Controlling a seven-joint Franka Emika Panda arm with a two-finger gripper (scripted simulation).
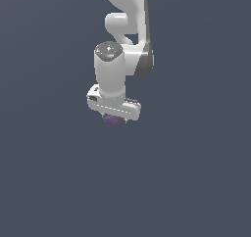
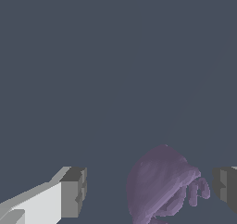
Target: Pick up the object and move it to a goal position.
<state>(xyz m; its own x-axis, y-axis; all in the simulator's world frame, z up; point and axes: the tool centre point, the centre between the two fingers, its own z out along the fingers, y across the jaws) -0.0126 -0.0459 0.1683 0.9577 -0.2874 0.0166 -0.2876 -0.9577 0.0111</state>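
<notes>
Low in the wrist view, the gripper [image 2: 148, 197] shows its two fingers [image 2: 73, 193] well apart, one at lower left and the other cut by the right edge. Between them sits the lump [image 2: 159, 186], dull purple and bumpy, rounded on top with small nubs on the side facing the right-hand finger. It lies off-centre in the gap: just beside that right-hand finger, apart from the left one by a clear stretch of grey floor. Neither pad seems to touch it, though the narrow gap on the right is hard to judge. The lump has no marked long axis, so closing across it from either side should do; the left finger would have the longer way to travel, and may nudge the lump sideways before both pads bear.

Middle of the exterior view, the same lump [image 1: 112, 121] peeps out as a purple patch under the white hand [image 1: 113, 114], mostly hidden by it. The arm [image 1: 113, 74] stands nearly straight above, reaching up out of the top of the frame. Beyond lies only flat grey ground; no goal marker shows in either view.
</notes>
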